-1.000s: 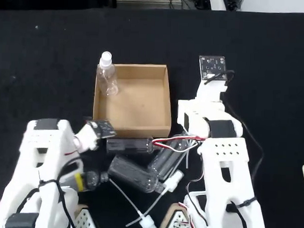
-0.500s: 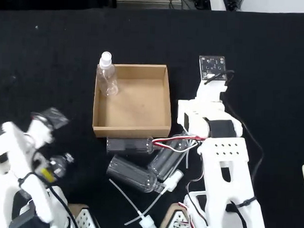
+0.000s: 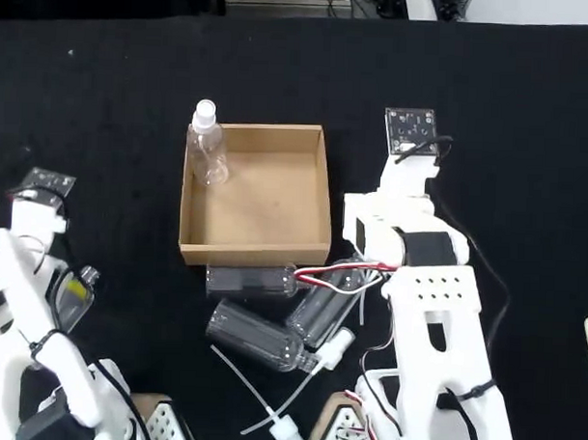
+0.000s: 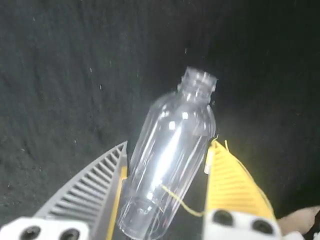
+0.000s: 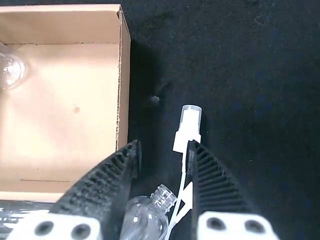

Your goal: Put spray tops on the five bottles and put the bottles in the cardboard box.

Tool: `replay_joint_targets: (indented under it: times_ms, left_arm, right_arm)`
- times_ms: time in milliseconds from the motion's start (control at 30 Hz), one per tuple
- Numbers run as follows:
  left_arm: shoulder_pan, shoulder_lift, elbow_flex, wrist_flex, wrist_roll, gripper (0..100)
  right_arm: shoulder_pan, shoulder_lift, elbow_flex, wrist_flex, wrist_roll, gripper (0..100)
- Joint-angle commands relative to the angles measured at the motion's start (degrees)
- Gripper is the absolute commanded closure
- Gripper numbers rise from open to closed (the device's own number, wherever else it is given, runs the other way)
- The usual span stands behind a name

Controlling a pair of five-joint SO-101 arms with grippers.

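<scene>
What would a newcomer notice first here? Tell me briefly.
The open brown cardboard box at centre, with one clear spray-topped bottle upright in its far left corner. The left gripper clamps an uncapped clear plastic bottle at the left edge; three clear bottles lie before the box.

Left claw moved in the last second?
Yes. The left claw, shut on a capless bottle, swung left in the high view, away from the cardboard box.
</scene>
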Motion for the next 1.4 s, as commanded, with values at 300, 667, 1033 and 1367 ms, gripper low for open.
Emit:
replay_joint_targets:
  times_ms: [300, 667, 1033, 1367]
  left_arm:
    - [1.36, 21.10, -14.55, 0.79, -0.26, 76]
    - [-4.97, 22.15, -12.26, -2.64, -0.79, 76]
    - [-8.92, 21.89, -11.82, -3.52, -1.23, 69]
    - [-10.51, 21.80, -8.04, -3.08, -11.16, 71]
  right_arm:
    - [0.97, -2.15, -0.22, -1.32, 0.53, 85.4]
    - [0.97, -2.15, -0.13, -1.32, 0.53, 85.4]
    - [0.97, -2.15, 1.63, -3.60, 0.53, 85.4]
    - [0.97, -2.15, 1.63, -3.69, 0.53, 85.4]
